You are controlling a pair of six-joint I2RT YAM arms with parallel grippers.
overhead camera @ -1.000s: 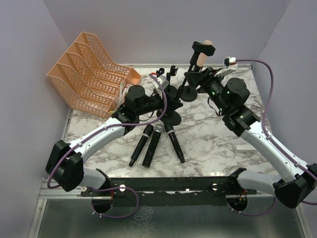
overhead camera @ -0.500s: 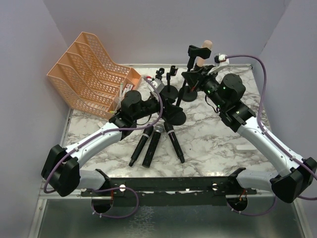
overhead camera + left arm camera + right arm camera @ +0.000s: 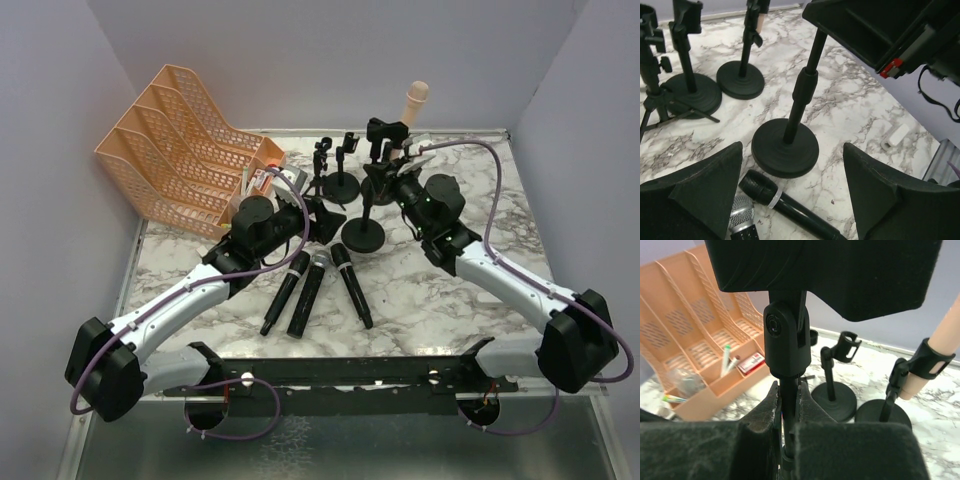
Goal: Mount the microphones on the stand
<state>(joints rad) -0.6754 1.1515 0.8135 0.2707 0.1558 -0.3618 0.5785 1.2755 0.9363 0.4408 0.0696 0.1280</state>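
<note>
Nearest us, three dark microphones (image 3: 307, 293) lie side by side on the tabletop (image 3: 440, 300). Just beyond, we see the left gripper (image 3: 325, 214) spread wide beside the base of a stand (image 3: 362, 236), and the right gripper (image 3: 787, 415) clamped on its pole. Farthest back, the pink microphone (image 3: 413, 100) sits clipped in a second stand (image 3: 888, 390).

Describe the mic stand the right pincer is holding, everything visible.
The mic stand is matte black: a round, flat base resting on the marble table, a slim pole with a thicker collar midway, and a swivel joint on top. The right pincer is shut on the pole just below that joint.
</note>
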